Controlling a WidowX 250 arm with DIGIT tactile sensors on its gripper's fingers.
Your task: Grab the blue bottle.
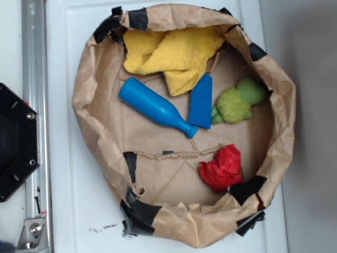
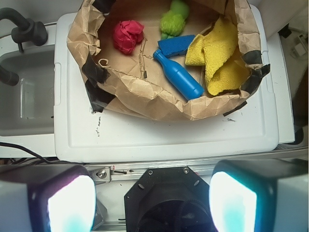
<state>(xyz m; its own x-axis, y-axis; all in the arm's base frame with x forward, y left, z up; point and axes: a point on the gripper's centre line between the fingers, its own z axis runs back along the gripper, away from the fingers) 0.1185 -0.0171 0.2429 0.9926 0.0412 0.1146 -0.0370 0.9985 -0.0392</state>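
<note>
The blue bottle (image 1: 156, 109) lies mid-frame in the brown paper basin (image 1: 92, 79), its neck touching the blue sponge (image 1: 201, 101). The gripper (image 2: 152, 200) hangs open, well apart.

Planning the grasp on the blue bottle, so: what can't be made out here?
- Gripper: fingertips cut off by wrist view's bottom edge; absent from exterior view.
- Blue bottle: underside hidden against paper.

A robot test bench rather than a home: a white plastic tray (image 2: 164, 140) on a metal rail (image 1: 33, 105), a taped paper nest (image 1: 95, 137) of props, a grey sink upper left.
</note>
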